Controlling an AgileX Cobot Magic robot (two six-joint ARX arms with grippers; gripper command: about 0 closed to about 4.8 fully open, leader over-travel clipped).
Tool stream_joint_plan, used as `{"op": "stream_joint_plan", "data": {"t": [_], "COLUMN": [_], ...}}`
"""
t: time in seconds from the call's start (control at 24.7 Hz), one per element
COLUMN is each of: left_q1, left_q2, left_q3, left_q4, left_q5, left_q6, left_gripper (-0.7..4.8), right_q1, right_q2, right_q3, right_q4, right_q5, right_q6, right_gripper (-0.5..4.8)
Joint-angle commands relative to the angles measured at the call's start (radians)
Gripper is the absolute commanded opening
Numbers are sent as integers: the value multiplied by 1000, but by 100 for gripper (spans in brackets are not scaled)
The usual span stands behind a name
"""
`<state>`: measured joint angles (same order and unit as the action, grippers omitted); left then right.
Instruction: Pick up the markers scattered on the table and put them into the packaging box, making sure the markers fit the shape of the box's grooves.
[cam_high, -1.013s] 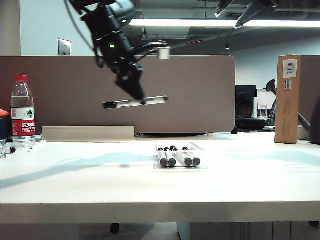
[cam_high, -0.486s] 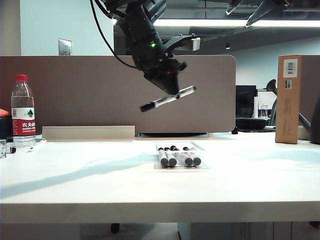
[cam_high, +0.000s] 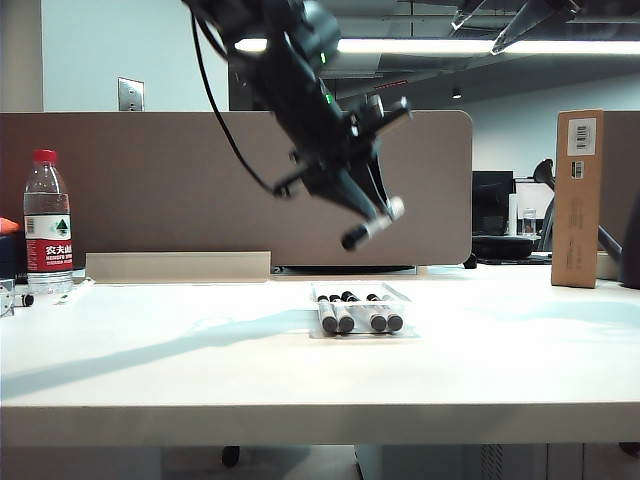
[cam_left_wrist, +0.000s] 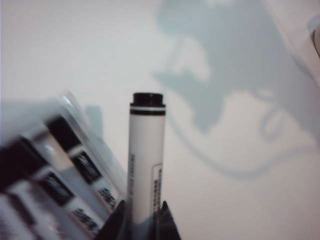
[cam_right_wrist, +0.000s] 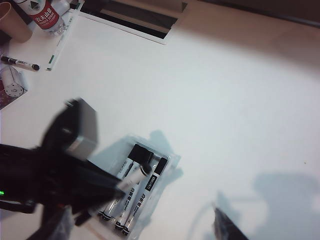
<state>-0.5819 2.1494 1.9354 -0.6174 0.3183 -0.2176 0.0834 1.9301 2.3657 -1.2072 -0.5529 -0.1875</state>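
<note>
My left gripper (cam_high: 375, 214) hangs in the air above the packaging box (cam_high: 399, 294), shut on one white marker (cam_high: 366, 226) that tilts with its black end down toward the camera. In the left wrist view the marker (cam_left_wrist: 146, 160) sticks out from between the jaws of the left gripper (cam_left_wrist: 142, 222), beside the clear box (cam_left_wrist: 100, 150). Several markers (cam_high: 355, 314) lie side by side in its grooves. In the right wrist view my right gripper (cam_right_wrist: 142, 231) is open and empty, high over the box (cam_right_wrist: 170, 167).
A water bottle (cam_high: 46, 225) stands at the far left of the table (cam_high: 200, 370), with a loose marker (cam_right_wrist: 20, 62) lying near it. A tall brown cardboard box (cam_high: 576, 198) stands at the back right. A padded divider runs behind the desk.
The left arm has swung right and lower with the marker, ending over the box. The marker has turned from level to steeply tilted. The right gripper has stayed put.
</note>
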Motion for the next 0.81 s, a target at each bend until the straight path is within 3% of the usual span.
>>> {"op": "stream_joint_plan", "data": {"t": [0.04, 0.2, 0.28, 0.81], "left_q1": [3, 10, 23, 55], "left_q2": [48, 58, 58, 67], "left_q3": [4, 3, 3, -5], "left_q4": [-10, -28, -18, 27], "left_q5": [47, 40, -42, -79], "left_q6": [-97, -117, -163, -357], "left_gripper": [-5, -5, -5, -5], "right_q1": [1, 1, 2, 3], "right_q2": [-10, -10, -10, -10], "right_q3": [4, 4, 4, 4], "right_q4": [-9, -22, -16, 2], "right_q5": [-8, -8, -8, -9], "right_q6": [5, 4, 4, 5], "right_gripper": [364, 364, 364, 364]}}
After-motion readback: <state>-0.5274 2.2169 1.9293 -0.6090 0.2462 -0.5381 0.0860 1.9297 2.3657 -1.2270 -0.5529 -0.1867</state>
